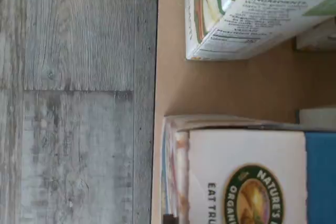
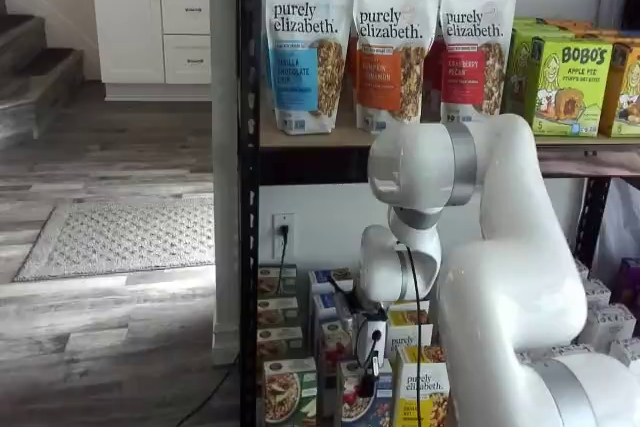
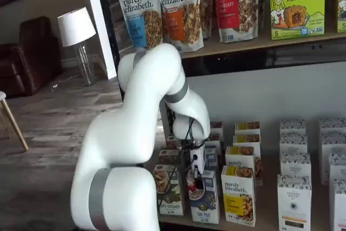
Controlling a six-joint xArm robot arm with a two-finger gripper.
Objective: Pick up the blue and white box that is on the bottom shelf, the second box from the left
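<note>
The blue and white box (image 3: 205, 201) stands upright at the front of the bottom shelf (image 3: 266, 220), between a green-and-white carton (image 3: 168, 190) and a yellow-and-white carton (image 3: 238, 196). In both shelf views my gripper (image 3: 194, 179) hangs right at the box's top edge, black fingers pointing down. No gap between the fingers can be made out, and whether they hold the carton is not clear. A shelf view shows the same box (image 2: 358, 402) partly hidden behind the gripper (image 2: 369, 379). Seen from the wrist, the box's white and blue top (image 1: 247, 177) lies close below on the tan board (image 1: 220, 87).
More cartons (image 3: 294, 196) fill the bottom shelf in rows to the right. Granola bags (image 2: 390, 47) stand on the board above. The rack's black post (image 2: 248, 197) rises at the left. Grey wood floor (image 1: 79, 98) runs along the shelf's front edge.
</note>
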